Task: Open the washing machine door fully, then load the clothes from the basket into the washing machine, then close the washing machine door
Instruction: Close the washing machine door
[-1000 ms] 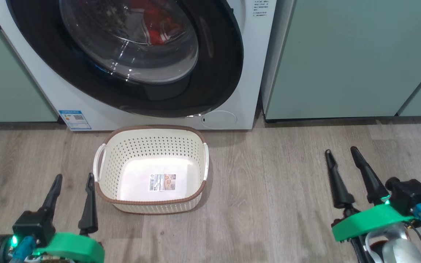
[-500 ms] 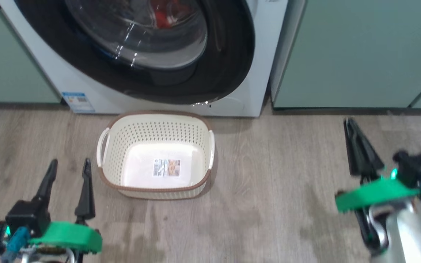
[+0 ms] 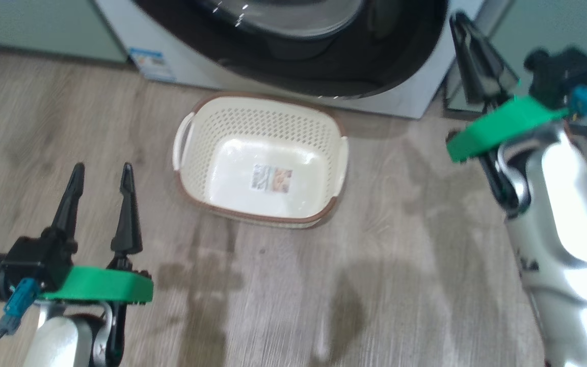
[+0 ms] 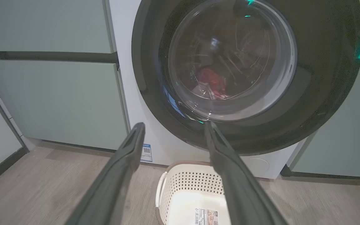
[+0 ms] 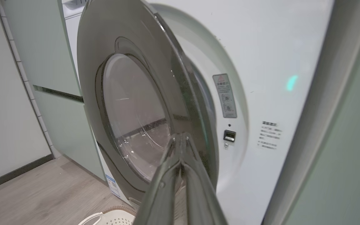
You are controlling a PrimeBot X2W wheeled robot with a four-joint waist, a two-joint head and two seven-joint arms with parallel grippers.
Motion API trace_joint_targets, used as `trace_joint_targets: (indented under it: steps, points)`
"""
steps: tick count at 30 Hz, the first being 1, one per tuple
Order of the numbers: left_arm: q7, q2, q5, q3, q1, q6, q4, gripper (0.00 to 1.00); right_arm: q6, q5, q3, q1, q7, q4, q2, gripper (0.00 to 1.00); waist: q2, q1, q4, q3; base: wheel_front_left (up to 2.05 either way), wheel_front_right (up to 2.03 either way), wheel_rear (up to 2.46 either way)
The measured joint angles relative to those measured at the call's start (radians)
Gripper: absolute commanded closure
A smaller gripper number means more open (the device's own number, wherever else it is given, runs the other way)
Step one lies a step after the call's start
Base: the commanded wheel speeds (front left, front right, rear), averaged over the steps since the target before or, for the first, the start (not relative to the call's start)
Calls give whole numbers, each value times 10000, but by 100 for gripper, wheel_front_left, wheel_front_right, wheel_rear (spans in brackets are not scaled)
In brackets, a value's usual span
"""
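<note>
Moved forward and now pinched together, the right gripper [image 3: 459, 23] points at the ajar washing machine door [image 5: 133, 112] (clothes [image 4: 209, 81] behind its glass), the left gripper [image 3: 103, 169] gaping near the basket [image 3: 268, 120].

We see wood-look floor [image 3: 400, 244]; cream basket [image 3: 268, 120] stands upright on it, label [image 3: 271, 178] on its bottom, just in front of the washing machine [image 3: 191, 69], which stands between pale green cabinets [image 3: 33, 25].
</note>
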Motion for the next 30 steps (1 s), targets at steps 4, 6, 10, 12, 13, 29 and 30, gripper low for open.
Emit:
trace_joint_targets:
  steps: [4, 6, 10, 12, 13, 29, 30]
  points:
    - [-127, -109, -2, -50, -360, -111, 201, 0, 0, 84, 267, -1142, -71, 951, -119, 100, 0, 0, 456, 381, 0, 0, 0]
    - [-192, -157, 0, -100, -472, -132, 309, 0, 0, 84, 320, -1528, -186, 1429, -138, 100, 0, 0, 657, 522, 0, 0, 0]
    - [-228, -215, 0, -136, -663, -205, 454, 0, 0, 111, 385, -2113, -366, 2253, -171, 100, 0, 0, 954, 700, 0, 0, 0]
    - [-290, -232, -2, -134, -717, -213, 512, 0, 0, 176, 408, -2344, -443, 2579, -184, 100, 0, -2, 1031, 734, 0, 0, 0]
    - [-290, -249, -2, -136, -745, -217, 533, 0, 0, 184, 410, -2443, -466, 2727, -205, 100, 0, -2, 1058, 740, 0, 0, 0]
    - [-305, -407, 0, -90, -1029, -520, 702, 0, 4, 420, 253, -4071, -851, 4953, -460, 100, 0, -2, 1243, 1004, 0, 0, 0]
    - [-305, -420, 2, -84, -1037, -556, 704, 0, 4, 422, 198, -4258, -851, 5139, -481, 100, 0, -2, 1263, 1046, 0, 0, 0]
